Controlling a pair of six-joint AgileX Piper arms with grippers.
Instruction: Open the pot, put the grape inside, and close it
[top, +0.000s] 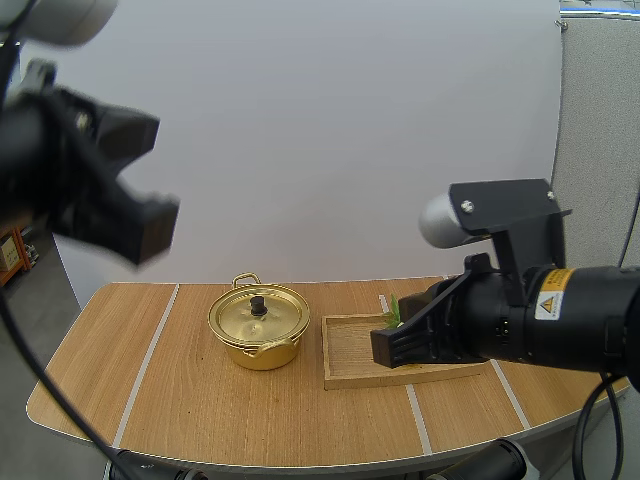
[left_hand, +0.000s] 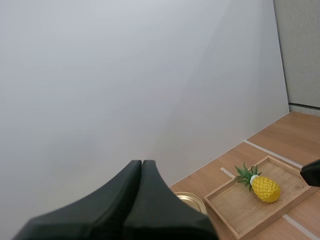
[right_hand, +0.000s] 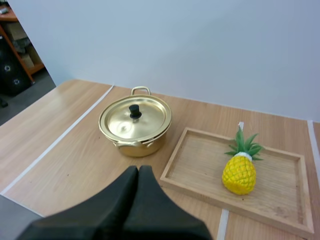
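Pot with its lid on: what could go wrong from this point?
1. The task names a grape, but the wooden tray holds a pineapple; it may fit the pot poorly.
2. The lid has only a small black knob; the shut left gripper or right gripper could slip off it.

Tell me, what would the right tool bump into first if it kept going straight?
Probably the gold pot. The shut right tool aims at its near side, with bare table between. Depth is unclear, so it may touch the table first.
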